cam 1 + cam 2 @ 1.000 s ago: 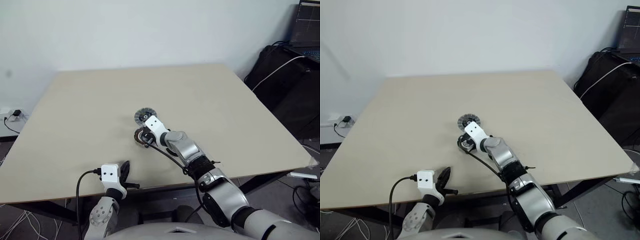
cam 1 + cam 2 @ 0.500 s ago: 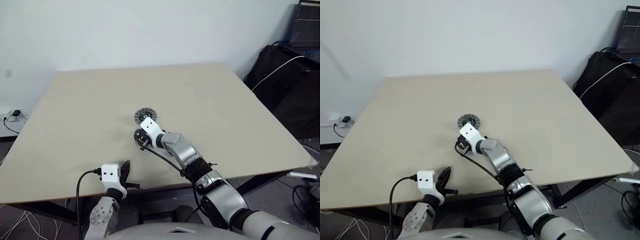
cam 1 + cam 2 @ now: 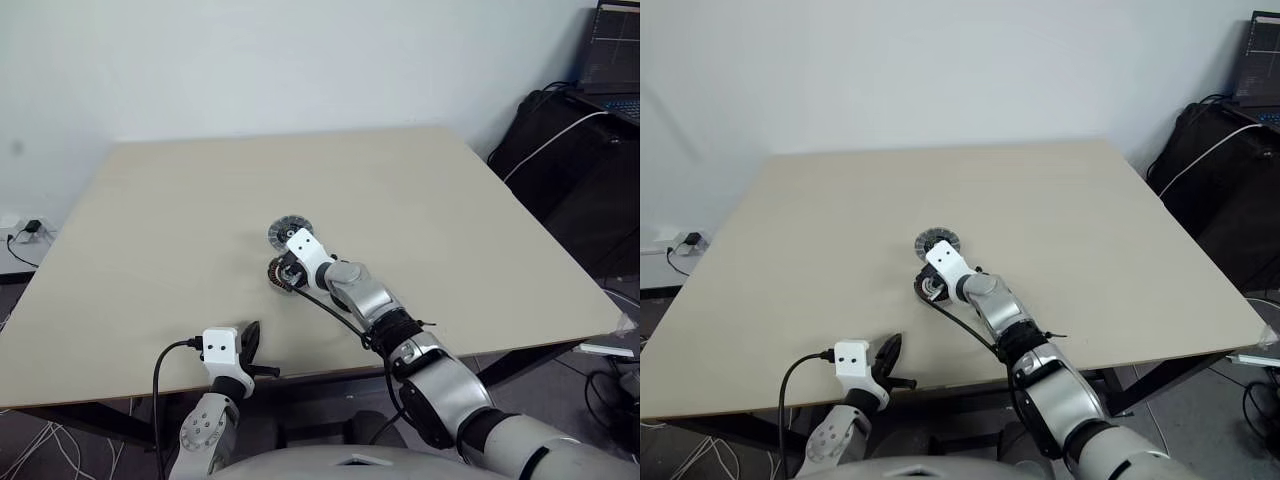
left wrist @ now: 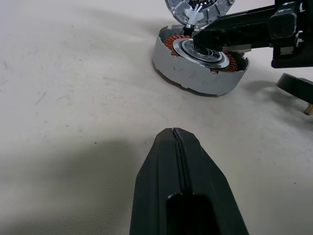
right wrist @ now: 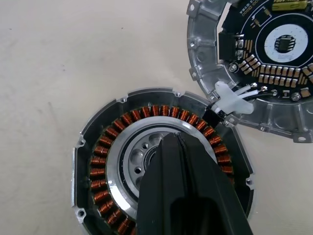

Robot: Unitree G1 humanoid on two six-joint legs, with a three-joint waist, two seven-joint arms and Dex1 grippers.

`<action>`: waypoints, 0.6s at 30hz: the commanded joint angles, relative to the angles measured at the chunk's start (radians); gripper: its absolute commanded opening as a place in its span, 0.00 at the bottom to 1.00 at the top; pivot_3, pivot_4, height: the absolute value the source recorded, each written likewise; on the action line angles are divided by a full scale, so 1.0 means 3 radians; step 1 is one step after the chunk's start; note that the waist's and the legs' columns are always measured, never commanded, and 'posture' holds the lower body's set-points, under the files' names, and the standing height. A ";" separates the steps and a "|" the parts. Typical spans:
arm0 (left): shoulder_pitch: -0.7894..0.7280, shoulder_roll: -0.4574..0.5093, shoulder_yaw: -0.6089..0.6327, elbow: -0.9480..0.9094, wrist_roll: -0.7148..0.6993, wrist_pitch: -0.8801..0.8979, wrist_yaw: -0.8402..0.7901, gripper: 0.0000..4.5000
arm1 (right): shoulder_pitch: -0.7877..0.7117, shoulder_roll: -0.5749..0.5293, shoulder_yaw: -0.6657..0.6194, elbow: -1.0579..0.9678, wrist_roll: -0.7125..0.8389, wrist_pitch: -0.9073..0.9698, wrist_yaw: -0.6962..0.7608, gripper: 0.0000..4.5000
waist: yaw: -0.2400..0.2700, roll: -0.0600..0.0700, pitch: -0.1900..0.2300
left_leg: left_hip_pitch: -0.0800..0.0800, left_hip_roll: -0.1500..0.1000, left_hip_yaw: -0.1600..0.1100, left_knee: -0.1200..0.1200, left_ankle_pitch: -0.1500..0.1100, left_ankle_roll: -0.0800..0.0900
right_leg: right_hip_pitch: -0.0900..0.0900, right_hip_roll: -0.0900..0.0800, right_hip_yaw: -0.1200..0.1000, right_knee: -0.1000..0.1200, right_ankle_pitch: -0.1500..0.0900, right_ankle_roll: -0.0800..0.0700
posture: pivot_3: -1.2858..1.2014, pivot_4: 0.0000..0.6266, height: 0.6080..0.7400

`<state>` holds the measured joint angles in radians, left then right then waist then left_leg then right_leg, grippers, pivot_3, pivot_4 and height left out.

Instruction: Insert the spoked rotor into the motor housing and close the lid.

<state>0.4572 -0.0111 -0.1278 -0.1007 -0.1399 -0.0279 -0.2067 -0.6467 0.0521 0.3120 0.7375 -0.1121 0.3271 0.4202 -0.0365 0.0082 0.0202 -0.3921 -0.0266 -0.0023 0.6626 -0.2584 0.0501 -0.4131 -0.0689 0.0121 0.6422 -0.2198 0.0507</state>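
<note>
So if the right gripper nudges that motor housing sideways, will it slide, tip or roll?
Probably slide. The motor housing is a shallow metal cup resting flat on the table, so tipping or rolling looks unlikely. It looks dense for its size, with copper coils packed round it. Short wires with a white connector seem to tie it to the lid, which might drag along.

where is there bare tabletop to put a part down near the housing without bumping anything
The table is bare on the robot's left of the motor housing, out to that edge, and across the far half toward the wall. It is crowded at the housing: the lid lies just behind it, wired to it, and the right gripper is over its centre.
</note>
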 commanded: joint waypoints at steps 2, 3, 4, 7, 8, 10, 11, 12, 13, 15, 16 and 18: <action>-0.0027 -0.0007 -0.0011 -0.0120 -0.0038 -0.0056 -0.0018 0.00 | -0.0072 0.0012 -0.0056 0.0018 -0.0005 -0.0086 -0.0031 0.01 | 0.0000 0.0000 0.0000 | 0.0000 0.0000 0.0000 0.0000 0.0000 0.0000 | 0.0001 -0.0001 0.0000 0.0000 0.0000 0.0000 | 0.52 0.00 1.00; -0.0023 -0.0006 -0.0010 -0.0122 -0.0040 -0.0056 -0.0020 0.00 | -0.0064 0.0013 -0.0060 0.0005 0.0002 -0.0089 -0.0027 0.01 | 0.0000 0.0000 0.0000 | 0.0000 0.0000 0.0000 0.0000 0.0000 0.0000 | 0.0001 -0.0001 0.0000 0.0000 0.0000 0.0000 | 0.52 0.00 1.00; -0.0019 -0.0004 -0.0009 -0.0124 -0.0042 -0.0055 -0.0022 0.00 | -0.0051 0.0017 -0.0070 -0.0023 0.0018 -0.0099 -0.0018 0.01 | 0.0000 0.0000 0.0000 | 0.0000 0.0000 0.0000 0.0000 0.0000 0.0000 | 0.0001 -0.0001 0.0000 0.0000 0.0000 0.0000 | 0.52 0.00 1.00; -0.0013 0.0001 -0.0007 -0.0128 -0.0047 -0.0047 -0.0028 0.00 | -0.0022 0.0028 -0.0114 -0.0132 0.0075 -0.0176 -0.0002 0.01 | 0.0000 0.0000 0.0000 | 0.0000 0.0000 0.0000 0.0000 0.0000 0.0000 | 0.0000 -0.0001 0.0000 0.0000 0.0000 0.0000 | 0.52 0.00 1.00; -0.0011 0.0005 -0.0007 -0.0129 -0.0047 -0.0045 -0.0031 0.00 | -0.0012 0.0039 -0.0136 -0.0189 0.0108 -0.0196 0.0009 0.01 | 0.0000 0.0000 0.0000 | 0.0000 0.0000 0.0000 0.0000 0.0000 0.0000 | 0.0000 -0.0001 0.0000 0.0000 0.0000 0.0000 | 0.52 0.00 1.00; -0.0008 0.0010 -0.0006 -0.0132 -0.0047 -0.0042 -0.0036 0.00 | 0.0003 0.0053 -0.0165 -0.0269 0.0152 -0.0217 0.0024 0.01 | 0.0000 0.0000 0.0000 | -0.0001 0.0000 0.0000 0.0000 0.0000 0.0000 | 0.0000 -0.0001 0.0000 0.0000 0.0000 0.0000 | 0.52 0.00 1.00; -0.0006 0.0013 -0.0007 -0.0135 -0.0046 -0.0040 -0.0040 0.00 | 0.0012 0.0059 -0.0172 -0.0303 0.0166 -0.0234 0.0032 0.01 | 0.0001 0.0000 0.0000 | 0.0000 0.0000 0.0000 0.0000 0.0000 0.0000 | 0.0000 -0.0001 0.0000 0.0000 0.0000 0.0000 | 0.52 0.00 1.00; -0.0007 0.0016 -0.0008 -0.0137 -0.0044 -0.0036 -0.0043 0.00 | 0.0019 0.0065 -0.0183 -0.0320 0.0176 -0.0237 0.0032 0.01 | 0.0001 0.0000 0.0000 | -0.0001 0.0000 0.0000 0.0000 0.0000 0.0000 | 0.0000 -0.0001 0.0000 0.0000 0.0000 0.0000 | 0.52 0.00 1.00; -0.0010 0.0018 -0.0009 -0.0139 -0.0041 -0.0031 -0.0044 0.00 | 0.0021 0.0069 -0.0188 -0.0322 0.0176 -0.0232 0.0032 0.01 | 0.0000 0.0000 0.0000 | 0.0000 0.0000 0.0000 0.0000 0.0000 0.0000 | 0.0000 -0.0001 0.0000 0.0000 0.0000 0.0000 | 0.52 0.00 1.00; -0.0012 0.0022 -0.0011 -0.0143 -0.0037 -0.0026 -0.0046 0.00 | 0.0024 0.0069 -0.0185 -0.0287 0.0166 -0.0225 0.0025 0.01 | 0.0000 0.0000 0.0000 | 0.0000 0.0000 0.0000 0.0000 0.0000 0.0000 | 0.0000 -0.0001 0.0000 0.0000 0.0000 0.0000 | 0.52 0.00 1.00; -0.0008 0.0023 -0.0013 -0.0146 -0.0033 -0.0027 -0.0046 0.00 | 0.0031 0.0066 -0.0180 -0.0255 0.0158 -0.0217 0.0022 0.01 | 0.0001 0.0000 0.0000 | 0.0000 0.0000 0.0000 0.0000 -0.0001 -0.0001 | 0.0000 -0.0001 0.0000 0.0000 0.0000 0.0000 | 0.52 0.00 1.00; -0.0007 0.0026 -0.0013 -0.0153 -0.0030 -0.0024 -0.0047 0.00 | 0.0044 0.0056 -0.0149 -0.0153 0.0121 -0.0190 0.0021 0.01 | 0.0003 0.0000 0.0000 | 0.0000 0.0000 0.0000 0.0000 0.0000 -0.0001 | 0.0000 -0.0001 0.0000 0.0000 0.0000 0.0000 | 0.52 0.00 1.00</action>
<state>0.4604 -0.0043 -0.1277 -0.1008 -0.1400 -0.0278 -0.2179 -0.6286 0.0674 0.2720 0.6917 -0.0728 0.2720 0.4298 -0.0357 0.0082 0.0202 -0.3921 -0.0266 -0.0024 0.6626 -0.2584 0.0500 -0.4131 -0.0693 0.0121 0.6422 -0.2198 0.0507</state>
